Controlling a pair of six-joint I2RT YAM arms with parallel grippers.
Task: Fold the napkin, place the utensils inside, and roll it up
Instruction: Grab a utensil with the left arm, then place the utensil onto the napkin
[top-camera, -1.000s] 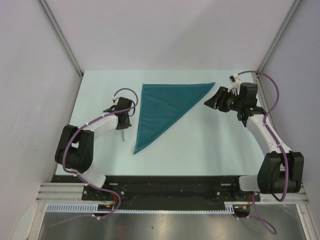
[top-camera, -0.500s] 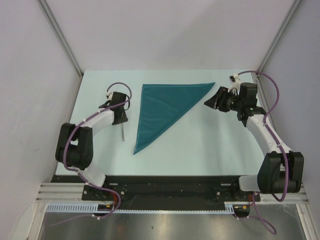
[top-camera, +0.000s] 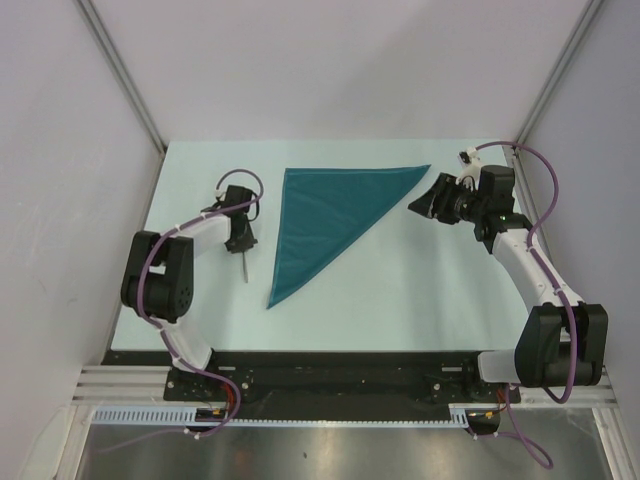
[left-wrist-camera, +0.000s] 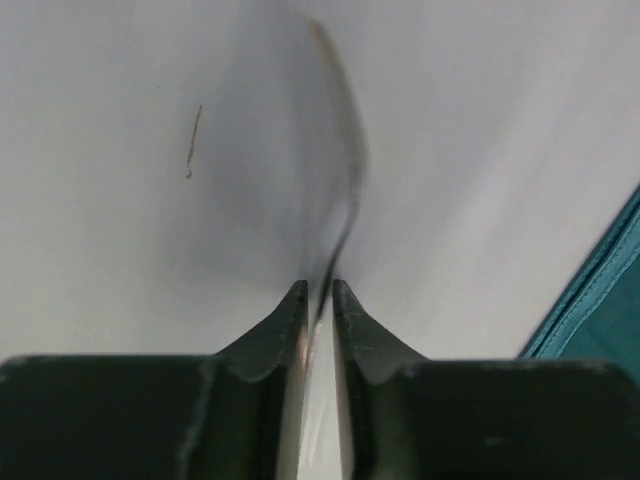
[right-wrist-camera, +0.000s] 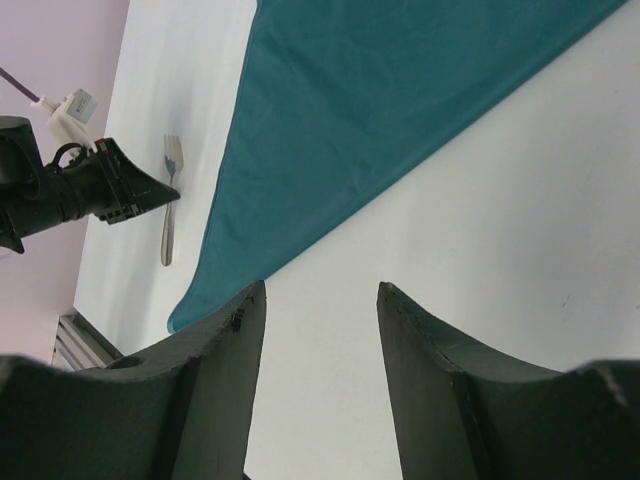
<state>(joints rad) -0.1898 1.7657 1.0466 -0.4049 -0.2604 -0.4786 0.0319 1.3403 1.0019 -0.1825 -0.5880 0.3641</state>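
Fig.: utensil step. My L gripper is clenched on the fork neck, just left of the napkin, a folded triangle mid-table. R gripper spread, empty, by its far-right corner. Next, prob.: carry fork onto cloth, release gently.

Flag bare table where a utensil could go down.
Free: the broad patch of table between the napkin's slanted edge, the right gripper and the near edge. A narrower strip runs beyond the napkin's far edge. Crowded: left of the napkin, where the left gripper pinches the fork.
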